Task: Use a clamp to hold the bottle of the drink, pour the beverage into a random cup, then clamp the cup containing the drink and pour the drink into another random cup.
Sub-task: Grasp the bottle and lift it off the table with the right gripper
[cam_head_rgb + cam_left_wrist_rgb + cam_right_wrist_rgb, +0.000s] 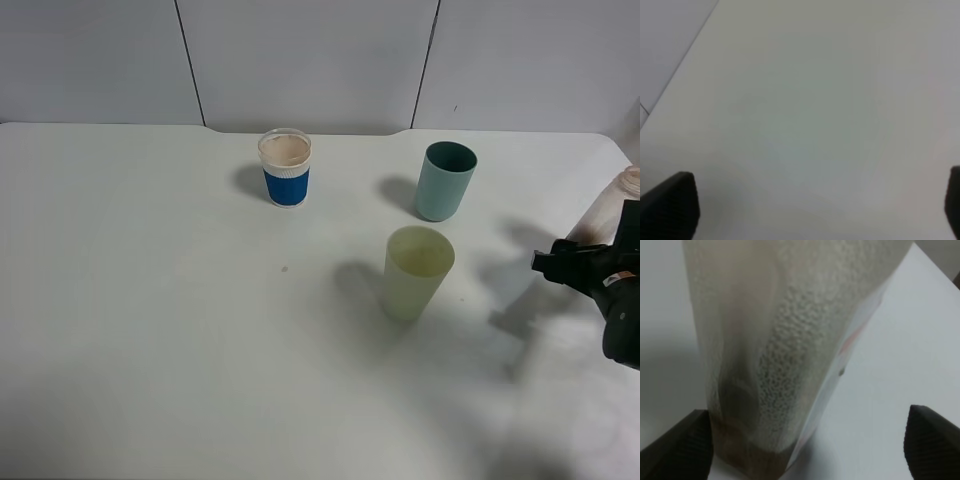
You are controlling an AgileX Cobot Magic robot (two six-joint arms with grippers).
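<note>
Ideally the right gripper (803, 445), jaws spread wide astride the bottle (790, 340), centres itself and closes squarely on the body before lifting.

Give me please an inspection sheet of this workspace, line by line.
Surface: white table, one small dark speck.
Job's things: blue cup, teal cup, yellow cup, all upright and apart; bottle at the right edge.
Clutter: nothing seen.
Grippers: left gripper open, empty; right gripper open around the bottle.
Cables: nothing seen.
Surroundings: grey wall panels behind.
</note>
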